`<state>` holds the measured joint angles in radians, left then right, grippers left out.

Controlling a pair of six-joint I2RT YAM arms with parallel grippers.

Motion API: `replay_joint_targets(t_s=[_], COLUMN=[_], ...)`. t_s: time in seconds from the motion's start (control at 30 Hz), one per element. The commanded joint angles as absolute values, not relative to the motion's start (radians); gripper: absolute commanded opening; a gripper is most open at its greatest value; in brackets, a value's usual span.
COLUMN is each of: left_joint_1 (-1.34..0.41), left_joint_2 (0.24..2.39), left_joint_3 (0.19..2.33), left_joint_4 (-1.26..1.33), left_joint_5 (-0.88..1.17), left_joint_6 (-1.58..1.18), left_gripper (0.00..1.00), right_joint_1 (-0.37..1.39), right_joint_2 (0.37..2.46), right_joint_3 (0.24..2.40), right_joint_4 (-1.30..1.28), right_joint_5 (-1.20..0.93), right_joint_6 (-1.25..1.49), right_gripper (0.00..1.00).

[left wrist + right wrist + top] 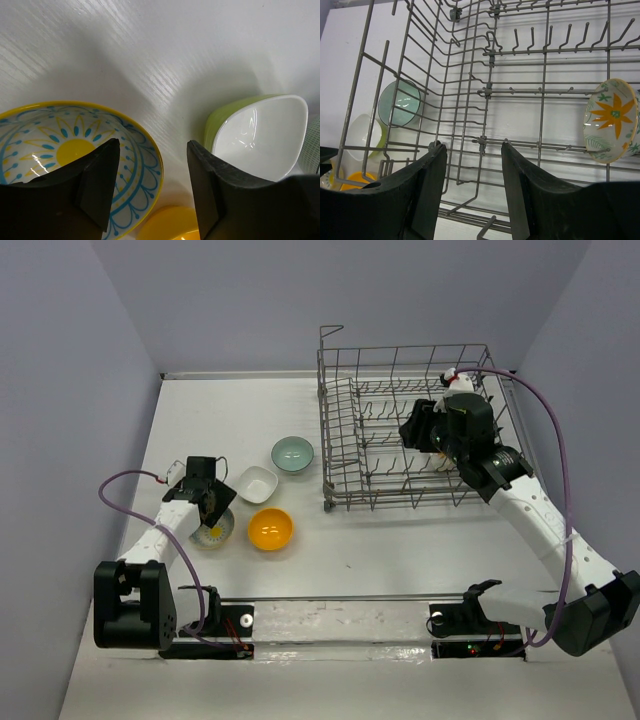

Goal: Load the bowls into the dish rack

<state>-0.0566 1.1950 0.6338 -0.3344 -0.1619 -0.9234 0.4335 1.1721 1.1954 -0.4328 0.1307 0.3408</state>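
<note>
The yellow-and-white patterned bowl (212, 531) sits at the left, with my left gripper (211, 507) over it. In the left wrist view that gripper (152, 145) is open, one finger over the inside of the patterned bowl (60, 145) and the other outside its rim. The white squarish bowl (257, 484) (260, 135), pale teal bowl (292, 453) and orange-yellow bowl (270, 529) (172, 225) lie close by. My right gripper (420, 426) (472, 147) is open and empty above the dish rack (337, 440) (490, 90). A flower bowl (612, 120) stands on edge in the rack. The brown-speckled bowl is out of view.
The rack's tall wire sides and upright tines are below my right gripper. Through the wires the right wrist view shows the teal bowl (400, 103) and white bowl (365, 137) outside. Grey walls close in the white table (350, 560) on three sides.
</note>
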Motion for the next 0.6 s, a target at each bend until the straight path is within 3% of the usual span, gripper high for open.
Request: replay_joint_targets(t_s=[0.0,0.2,0.57], left_joint_1=[-0.048,-0.040,-0.029], left_joint_2=[1.198,1.203,1.210], left_joint_3=[0.620,0.615,0.617], left_joint_4=[-0.311,-0.304,-0.295], left_joint_5=[-0.193,-0.192,-0.176], left_joint_6=[-0.930,-0.919,-0.899], left_gripper=[0.64,0.58,0.36], right_joint_1=[0.439,0.439,0.439], right_joint_2=[1.169,1.173,1.186], right_joint_3=[1.197,1.195,1.197], right_joint_4=[-0.371,-0.370,-0.371], right_joint_5=[0.117,0.109,0.101], right_joint_6=[0.342,0.341,0.341], right_gripper=[0.54,0.53,0.53])
